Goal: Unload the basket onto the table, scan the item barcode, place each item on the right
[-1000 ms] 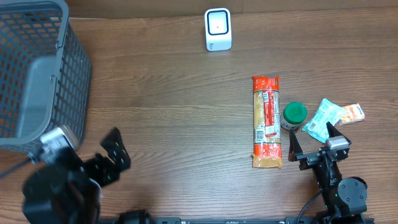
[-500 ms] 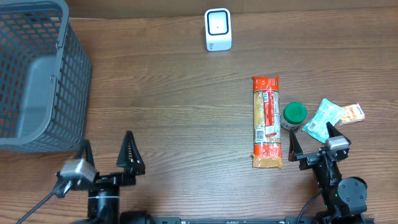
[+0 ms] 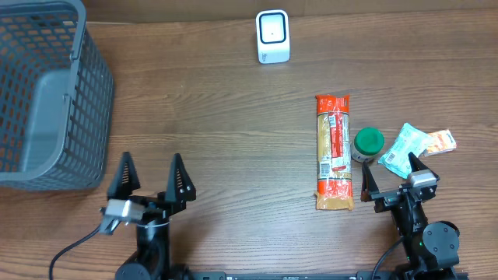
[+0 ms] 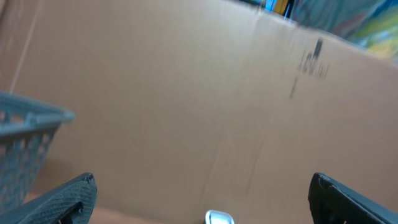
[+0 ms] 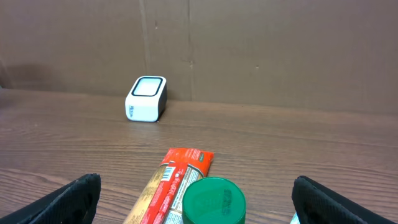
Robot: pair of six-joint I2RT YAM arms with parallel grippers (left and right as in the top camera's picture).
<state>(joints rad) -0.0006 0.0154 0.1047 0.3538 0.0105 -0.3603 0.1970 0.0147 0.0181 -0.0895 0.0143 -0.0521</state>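
Your left pincer and right pincer both gape wide, holding nothing; the long orange packet lies flat on the bench at 3 o'clock, seemingly staged within the right pincer's reach; the scanner waits at 12 o'clock.

- A brown wooden surface with grain running left to right is seen from overhead, softly and evenly lit.
- A plain cardboard wall is set upright along the far edge of the surface.
- A vertical seam is shown in that wall.
- In the blurred left wrist view, a dark printed mark is carried near the cardboard's upper edge.
- Above that edge, blurred blue and yellow shapes are glimpsed; they cannot be identified.
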